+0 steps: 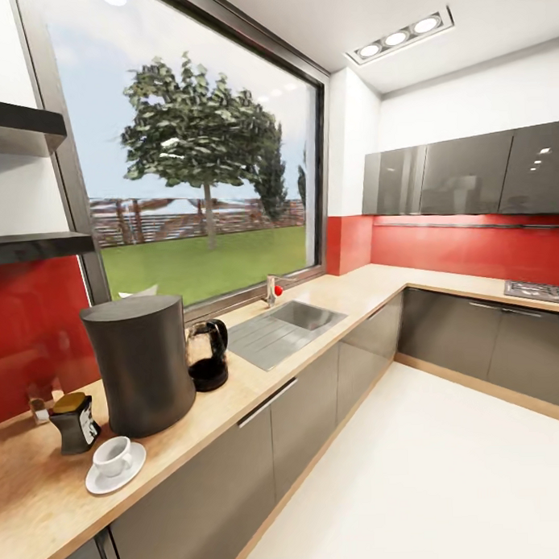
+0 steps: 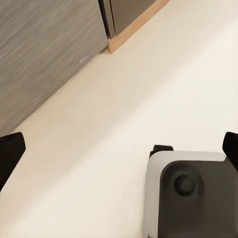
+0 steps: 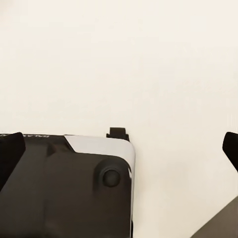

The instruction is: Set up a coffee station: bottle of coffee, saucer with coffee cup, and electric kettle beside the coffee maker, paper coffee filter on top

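Observation:
On the kitchen countertop stands the tall dark-grey coffee maker. The glass electric kettle sits close on its right, toward the sink. Left of it is the bottle of coffee with its gold lid. In front, the white coffee cup rests on the saucer. The thin kitchen shelf hangs on the wall above. The paper coffee filter shows at the back edge of the coffee maker's top. My left gripper and right gripper both stand open over the floor, nothing between the fingers.
A steel sink with a faucet lies past the kettle. The counter turns right toward a stove under grey wall cabinets. A thicker dark slab hangs above the shelf. My base shows below the grippers.

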Available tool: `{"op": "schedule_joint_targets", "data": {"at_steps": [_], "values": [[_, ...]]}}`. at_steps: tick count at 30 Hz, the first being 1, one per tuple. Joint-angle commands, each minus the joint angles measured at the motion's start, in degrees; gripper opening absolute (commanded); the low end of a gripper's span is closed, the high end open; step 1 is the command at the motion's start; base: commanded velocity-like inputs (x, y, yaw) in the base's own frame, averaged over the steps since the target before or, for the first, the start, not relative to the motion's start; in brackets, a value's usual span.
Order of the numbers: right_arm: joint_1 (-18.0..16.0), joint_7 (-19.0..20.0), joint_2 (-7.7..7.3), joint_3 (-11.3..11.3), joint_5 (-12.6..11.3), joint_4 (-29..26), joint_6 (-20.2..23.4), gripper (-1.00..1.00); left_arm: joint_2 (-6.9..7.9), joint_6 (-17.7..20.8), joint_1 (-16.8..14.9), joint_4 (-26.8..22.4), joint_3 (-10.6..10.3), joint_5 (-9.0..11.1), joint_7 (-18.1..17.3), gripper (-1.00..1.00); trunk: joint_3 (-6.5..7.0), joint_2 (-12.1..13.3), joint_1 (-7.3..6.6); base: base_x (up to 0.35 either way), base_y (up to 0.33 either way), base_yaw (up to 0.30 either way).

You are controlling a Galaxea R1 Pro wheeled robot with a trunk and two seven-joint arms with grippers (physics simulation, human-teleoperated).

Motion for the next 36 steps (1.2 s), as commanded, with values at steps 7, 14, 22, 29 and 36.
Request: {"op": "schedule_joint_targets", "data": {"at_steps": [7,14,22,29,36], "values": [[0.01,-0.37,-0.12,-0.46,0.73,-0.10,-0.59,1.00,0.01,-0.24,0.11,0.18,0.48,-0.09,-0.37,1.00,-0.02,-0.04,0.02,0.000,0.000,0.000],[0.01,-0.42,-0.14,-0.47,0.73,-0.09,-2.73,1.00,-0.05,-0.24,0.13,0.18,0.48,-0.04,-0.30,1.00,-0.02,-0.04,0.02,0.000,0.000,0.000],[0.01,-0.36,0.29,-0.49,0.50,-0.10,-2.93,1.00,-0.09,0.07,0.19,0.43,0.49,0.00,-0.27,1.00,-0.02,-0.04,0.02,0.000,0.000,0.000],[0.01,-0.33,0.16,-0.50,0.60,-0.10,-2.94,1.00,-0.14,0.67,0.22,0.93,0.56,0.00,-0.28,1.00,-0.02,-0.04,0.02,0.000,0.000,0.000],[0.01,-0.33,0.28,-0.49,0.55,-0.10,-2.94,1.00,-0.22,0.72,0.22,0.97,0.57,0.01,-0.28,1.00,-0.02,-0.04,0.02,0.000,0.000,0.000]]}}
